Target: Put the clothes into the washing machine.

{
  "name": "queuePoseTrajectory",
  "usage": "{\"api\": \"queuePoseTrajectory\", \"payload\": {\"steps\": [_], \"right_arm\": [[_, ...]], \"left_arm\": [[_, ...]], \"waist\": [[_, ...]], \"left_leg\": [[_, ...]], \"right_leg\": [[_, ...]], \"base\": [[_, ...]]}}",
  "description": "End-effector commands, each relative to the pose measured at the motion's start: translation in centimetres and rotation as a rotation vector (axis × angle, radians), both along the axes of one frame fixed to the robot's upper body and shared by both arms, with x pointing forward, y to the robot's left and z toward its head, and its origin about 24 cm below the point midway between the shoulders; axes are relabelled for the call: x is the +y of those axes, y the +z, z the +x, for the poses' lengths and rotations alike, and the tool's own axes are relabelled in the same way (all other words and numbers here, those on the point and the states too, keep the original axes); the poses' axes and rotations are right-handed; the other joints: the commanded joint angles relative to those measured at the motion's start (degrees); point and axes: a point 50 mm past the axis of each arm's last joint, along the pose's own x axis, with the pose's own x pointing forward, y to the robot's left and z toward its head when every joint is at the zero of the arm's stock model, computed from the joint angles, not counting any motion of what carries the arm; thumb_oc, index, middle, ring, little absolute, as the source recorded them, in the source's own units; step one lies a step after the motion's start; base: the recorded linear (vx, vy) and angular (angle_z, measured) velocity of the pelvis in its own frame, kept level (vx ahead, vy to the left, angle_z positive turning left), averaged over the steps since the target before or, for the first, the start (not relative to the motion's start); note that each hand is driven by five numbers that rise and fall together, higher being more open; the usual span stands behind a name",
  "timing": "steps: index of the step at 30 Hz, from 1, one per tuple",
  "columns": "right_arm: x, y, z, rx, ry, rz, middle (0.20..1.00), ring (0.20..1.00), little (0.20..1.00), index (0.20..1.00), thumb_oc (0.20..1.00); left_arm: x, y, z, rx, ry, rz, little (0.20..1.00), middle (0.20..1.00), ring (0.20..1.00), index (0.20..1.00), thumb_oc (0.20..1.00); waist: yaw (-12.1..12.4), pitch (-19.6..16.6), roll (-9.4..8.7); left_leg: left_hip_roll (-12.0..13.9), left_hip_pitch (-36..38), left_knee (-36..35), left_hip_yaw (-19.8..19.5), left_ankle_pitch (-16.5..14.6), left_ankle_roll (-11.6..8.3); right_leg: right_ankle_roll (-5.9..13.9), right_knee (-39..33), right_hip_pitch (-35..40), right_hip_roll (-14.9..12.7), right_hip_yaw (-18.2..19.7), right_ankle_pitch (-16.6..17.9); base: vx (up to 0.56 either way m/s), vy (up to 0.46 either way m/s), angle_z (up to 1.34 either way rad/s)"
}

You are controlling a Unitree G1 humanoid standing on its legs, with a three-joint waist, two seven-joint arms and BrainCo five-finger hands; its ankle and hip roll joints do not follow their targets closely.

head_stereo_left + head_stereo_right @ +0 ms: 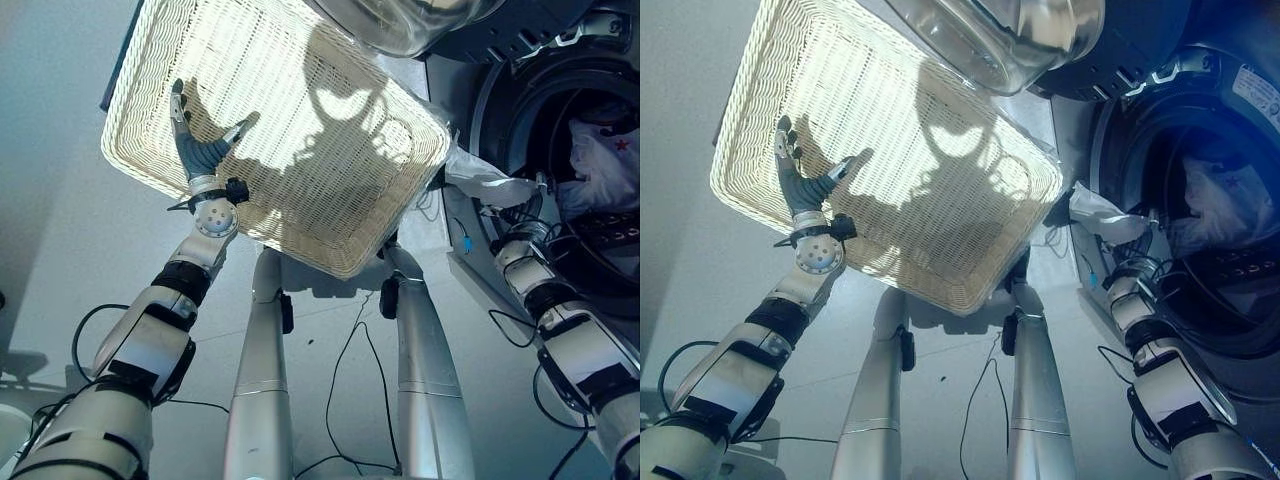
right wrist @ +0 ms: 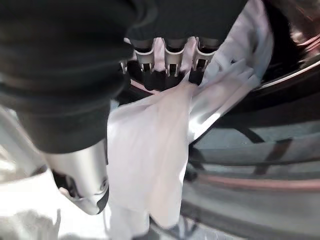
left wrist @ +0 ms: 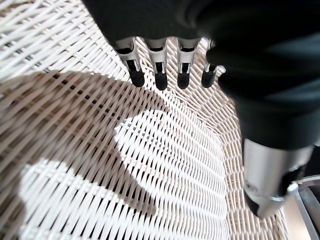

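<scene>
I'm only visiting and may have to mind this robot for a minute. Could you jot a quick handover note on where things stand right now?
Left robot hand: open, fingers spread flat over the inside of the wicker basket, which looks empty.
Right robot hand: open, fingers at a white cloth at the washer opening's rim.
Done: another white garment already lies in the drum.
Left: push the cloth fully inside, then probably close the door.
</scene>
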Motion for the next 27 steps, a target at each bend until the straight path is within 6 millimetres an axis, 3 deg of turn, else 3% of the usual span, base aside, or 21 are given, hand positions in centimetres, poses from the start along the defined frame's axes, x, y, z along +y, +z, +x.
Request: {"api": "queuePoseTrajectory", "payload": {"steps": [1,5,7,15,16,18,19,27], "right_arm": [[-2.2,-0.4,-0.7,0.205,-0.042,-0.18,1.0,1.0,1.0,1.0,1.0],[-2.3,-0.3,-0.7,0.245,-0.039,-0.226,1.0,1.0,1.0,1.0,1.0],[-2.6,-0.1,-0.5,0.37,-0.049,-0.354,1.0,1.0,1.0,1.0,1.0],[-3.1,1.1,-0.3,0.441,-0.08,-0.437,1.0,1.0,1.0,1.0,1.0],[-3.2,1.1,-0.3,0.47,-0.087,-0.455,0.95,0.95,0.95,0.95,0.95],[-3.3,1.0,-0.4,0.483,-0.091,-0.462,0.423,0.423,0.423,0.423,0.423],[-3.6,1.1,-0.5,0.499,-0.105,-0.475,0.2,0.2,0.2,0.2,0.2],[-3.7,1.7,-0.4,0.497,-0.131,-0.514,0.2,0.2,0.2,0.2,0.2]], "left_arm": [[-0.5,1.9,0.0,-0.082,-0.015,-0.018,1.0,1.0,1.0,1.0,1.0],[-0.6,2.0,0.0,-0.083,-0.017,-0.015,1.0,1.0,1.0,1.0,1.0],[-0.8,2.4,0.1,-0.084,-0.024,-0.002,1.0,1.0,1.0,1.0,1.0],[-0.7,2.8,0.1,-0.085,-0.026,0.006,1.0,1.0,1.0,1.0,1.0],[-0.7,2.8,0.1,-0.084,-0.026,0.005,1.0,1.0,1.0,1.0,1.0],[-0.7,2.8,0.1,-0.084,-0.027,0.007,1.0,1.0,1.0,1.0,1.0],[-0.7,2.8,0.2,-0.081,-0.028,0.009,1.0,1.0,1.0,1.0,1.0],[-0.7,3.0,0.2,-0.081,-0.03,0.009,1.0,1.0,1.0,1.0,1.0]], "waist": [[-1.29,-1.05,2.9],[-1.23,-1.05,2.88],[-0.9,-1.05,2.81],[-0.67,-1.05,2.47],[-0.64,-1.05,2.43],[-0.61,-1.05,2.43],[-0.53,-1.05,2.44],[-0.53,-1.05,2.56]], "left_leg": [[-3.81,-2.17,6.73,2.73,-5.46,2.95],[-3.76,-2.3,6.79,2.72,-5.34,2.95],[-3.83,-2.49,6.82,2.59,-5.08,2.97],[-3.99,-2.66,7.19,2.28,-4.98,3.04],[-3.93,-2.64,7.06,2.28,-4.88,3.03],[-3.92,-2.71,7.06,2.25,-4.85,3.02],[-3.93,-2.71,7.06,2.16,-4.75,3.03],[-4.07,-3.03,7.03,1.83,-4.67,3.06]], "right_leg": [[4.1,-15.96,4.75,2.85,-3.05,11.97],[4.07,-15.86,4.67,2.8,-3.16,11.99],[4.04,-15.83,4.55,2.69,-3.44,12.15],[3.94,-15.63,4.58,2.75,-3.64,12.21],[3.93,-15.58,4.57,2.78,-3.69,12.23],[3.93,-15.57,4.54,2.76,-3.69,12.23],[3.9,-15.44,4.52,2.78,-3.73,12.28],[3.84,-15.67,4.26,2.78,-3.63,12.42]], "base": [[0.0,0.0,0.0],[0.0,0.0,0.0],[0.0,0.0,0.0],[0.0,-0.001,0.0],[0.0,0.0,0.0],[0.0,0.0,0.0],[0.0,0.0,0.0],[0.0,0.0,0.0]]}}
